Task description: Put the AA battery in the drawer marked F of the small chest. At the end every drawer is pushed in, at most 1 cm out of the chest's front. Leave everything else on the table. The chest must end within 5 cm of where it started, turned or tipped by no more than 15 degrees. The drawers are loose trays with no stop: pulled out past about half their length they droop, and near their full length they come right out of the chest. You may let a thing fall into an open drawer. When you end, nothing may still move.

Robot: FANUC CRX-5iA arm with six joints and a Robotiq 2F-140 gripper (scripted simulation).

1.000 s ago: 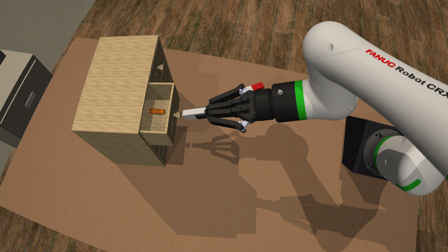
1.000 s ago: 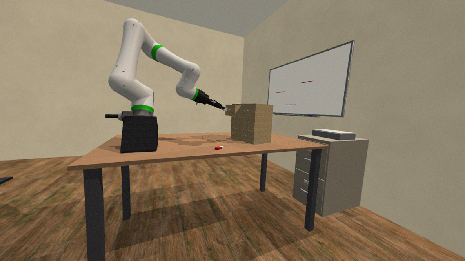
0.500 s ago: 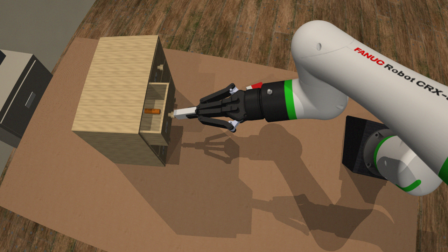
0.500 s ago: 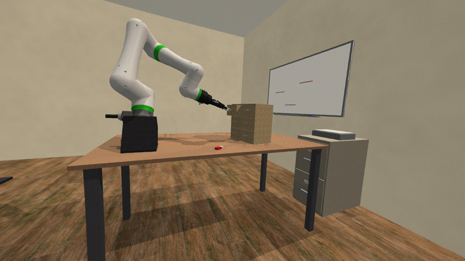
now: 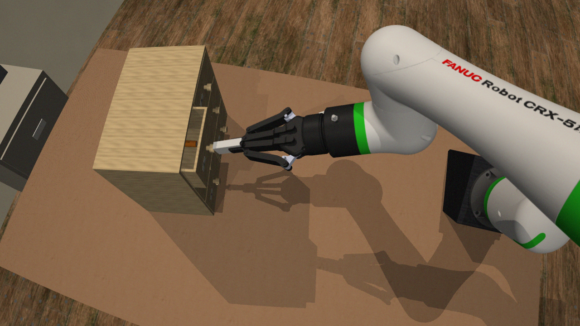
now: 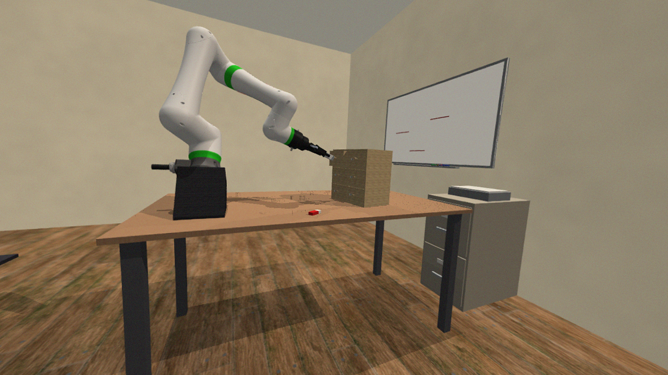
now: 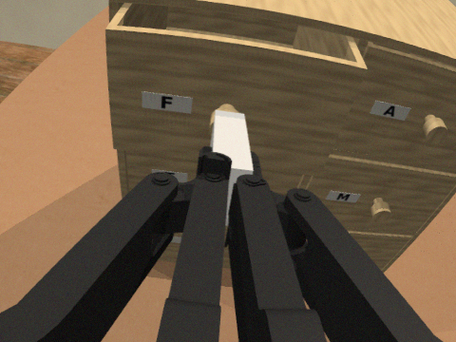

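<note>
The small wooden chest (image 5: pixel 150 105) (image 6: pixel 376 176) stands on the table. Its top drawer marked F (image 5: pixel 201 141) (image 7: pixel 285 90) is partly out of the front. The orange AA battery (image 5: pixel 190 143) lies inside that drawer, partly under the chest's top edge in the top view. My gripper (image 5: pixel 215 147) (image 6: pixel 332 157) (image 7: pixel 226 134) is shut with nothing between its fingers. Its pale fingertips are at the knob of drawer F and seem to touch it. In the wrist view they hide most of the knob. The drawers marked A (image 7: pixel 380 128) and M (image 7: pixel 351 209) look pushed in.
A red and white object (image 6: pixel 314 212) lies on the table (image 5: pixel 121 259) (image 6: pixel 257 222), near its edge in the exterior view. The other drawers' knobs stick out from the chest's front beside and below drawer F. A grey cabinet (image 5: pixel 24 121) (image 6: pixel 495 250) stands beyond the table.
</note>
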